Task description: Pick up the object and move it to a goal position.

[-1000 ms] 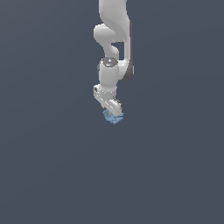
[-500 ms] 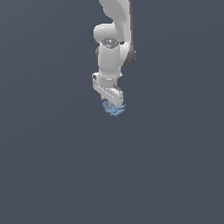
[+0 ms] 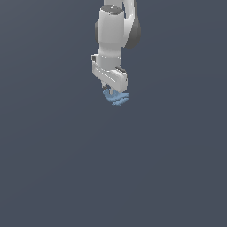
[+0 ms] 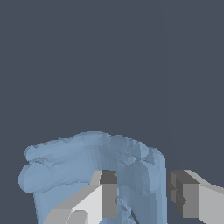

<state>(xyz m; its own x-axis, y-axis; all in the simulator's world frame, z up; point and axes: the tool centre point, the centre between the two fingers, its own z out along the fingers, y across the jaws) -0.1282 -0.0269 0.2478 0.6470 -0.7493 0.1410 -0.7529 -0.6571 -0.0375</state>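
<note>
The white, jointed Franka arm (image 3: 114, 33) is being shown hanging nearly straight down over a plain slate-grey ground (image 3: 53, 168), and no goal marker is being shown anywhere on that ground, so the target place cannot be read from either view. Directly below the arm's wrist, the white two-fingered gripper (image 3: 113, 91) is being presented with its dark-grey pads (image 4: 108, 192) partly apart, and between them the small light-blue lumpy object with darker blue streaks (image 3: 116, 98) is being held. In the wrist view one pad is being seen against the object's blue surface, while the other pad is being seen just beside the object's edge with a thin strip of grey ground showing between; a firm clamp is therefore not being confirmed by that view alone, but the object has moved along with the gripper and is being carried. The object is hanging just under the gripper, though no shadow is being cast. For the step in hand, which is judged to be lifting and carrying the grasped object, the fingers are best kept closed squarely across the object's narrower part, with the bulging lobes kept outside the pads, and the lift is best continued with both pads bearing on it.
</note>
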